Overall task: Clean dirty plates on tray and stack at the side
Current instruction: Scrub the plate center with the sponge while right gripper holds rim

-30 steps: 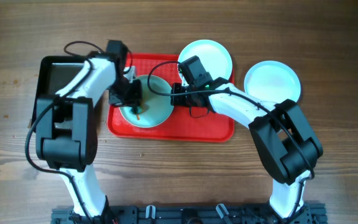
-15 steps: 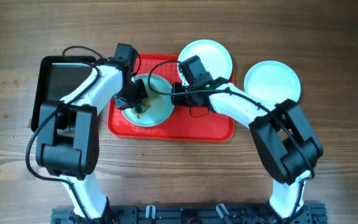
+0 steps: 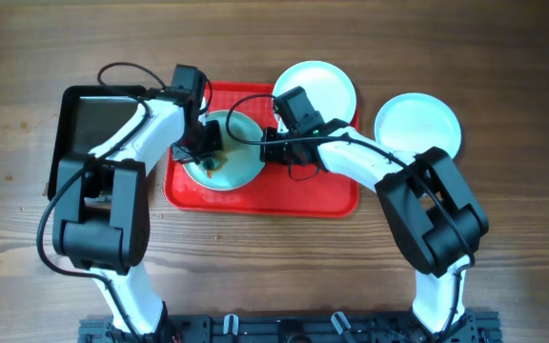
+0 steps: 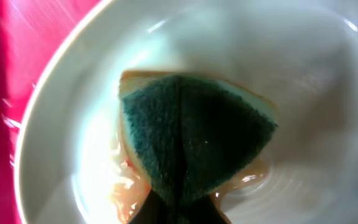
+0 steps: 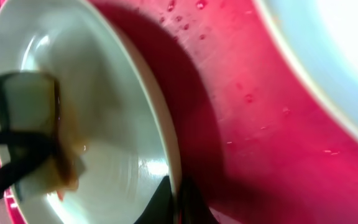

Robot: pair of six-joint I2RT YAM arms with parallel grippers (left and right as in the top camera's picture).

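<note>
A pale mint plate (image 3: 236, 164) with orange-brown sauce sits on the left half of the red tray (image 3: 303, 195). My left gripper (image 3: 205, 151) is shut on a green sponge (image 4: 191, 140) and presses it on the plate's sauce (image 4: 126, 186). My right gripper (image 3: 267, 145) is shut on the plate's right rim (image 5: 166, 143) and holds it tilted. A second plate (image 3: 317, 88) lies at the tray's far right corner, partly over the rim. A third plate (image 3: 417, 124) lies on the table to the right of the tray.
A glossy black tray (image 3: 89, 124) lies on the table left of the red tray. Black cables loop over the left arm and the plate. The wooden table (image 3: 503, 238) surrounds everything.
My left gripper has stayed on the left part of the plate with the sponge and only shifted slightly. The right gripper has kept its hold on the rim.
</note>
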